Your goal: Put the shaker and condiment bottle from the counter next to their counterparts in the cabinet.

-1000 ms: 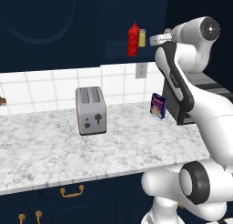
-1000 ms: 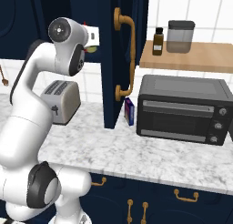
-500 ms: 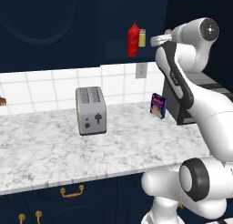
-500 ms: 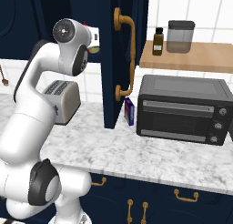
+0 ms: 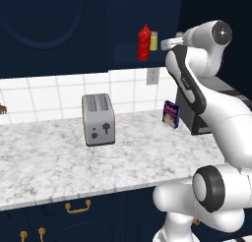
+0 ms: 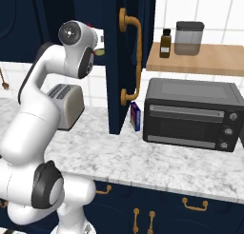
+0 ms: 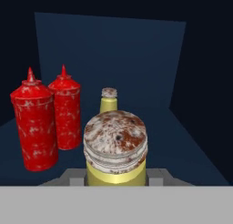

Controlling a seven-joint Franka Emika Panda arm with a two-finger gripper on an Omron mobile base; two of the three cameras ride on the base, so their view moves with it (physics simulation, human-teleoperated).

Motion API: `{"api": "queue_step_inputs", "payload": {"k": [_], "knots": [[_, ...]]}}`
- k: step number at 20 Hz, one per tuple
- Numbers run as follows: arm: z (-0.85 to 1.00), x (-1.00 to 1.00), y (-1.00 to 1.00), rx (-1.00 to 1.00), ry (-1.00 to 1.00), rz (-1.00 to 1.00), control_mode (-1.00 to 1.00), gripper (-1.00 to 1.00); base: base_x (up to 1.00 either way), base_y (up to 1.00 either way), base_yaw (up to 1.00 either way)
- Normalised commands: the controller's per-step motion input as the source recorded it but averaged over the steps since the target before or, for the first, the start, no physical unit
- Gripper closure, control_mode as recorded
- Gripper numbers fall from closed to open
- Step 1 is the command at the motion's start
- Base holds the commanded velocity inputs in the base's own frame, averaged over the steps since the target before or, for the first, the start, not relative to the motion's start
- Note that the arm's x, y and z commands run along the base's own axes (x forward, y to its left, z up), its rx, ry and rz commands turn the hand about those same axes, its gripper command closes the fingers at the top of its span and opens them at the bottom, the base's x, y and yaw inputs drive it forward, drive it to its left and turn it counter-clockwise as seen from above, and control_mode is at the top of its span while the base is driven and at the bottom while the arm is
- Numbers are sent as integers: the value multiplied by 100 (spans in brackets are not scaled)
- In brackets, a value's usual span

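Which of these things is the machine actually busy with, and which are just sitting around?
Part of the job:
- olive-yellow shaker with speckled cap, in the end effector
- two red squeeze bottles
- pale yellow shaker
- navy cabinet shelf

Just lying about:
- silver toaster
- black toaster oven
- purple box

Arm raised high, gripper [image 7: 115, 176] clamped closed.

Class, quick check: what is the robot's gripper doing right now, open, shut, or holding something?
Gripper: shut on the shaker, inside the cabinet.
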Motion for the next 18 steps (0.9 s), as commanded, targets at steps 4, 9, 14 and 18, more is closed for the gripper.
{"api": "queue_step_inputs", "payload": {"k": [4, 9, 14, 18], "knots": [[0, 14, 0, 0, 0, 0, -100, 100, 0, 0, 0], [-3, 9, 0, 0, 0, 0, -100, 100, 0, 0, 0], [-3, 7, 0, 0, 0, 1, -100, 100, 0, 0, 0], [-2, 14, 0, 0, 0, 1, -100, 100, 0, 0, 0]]}}
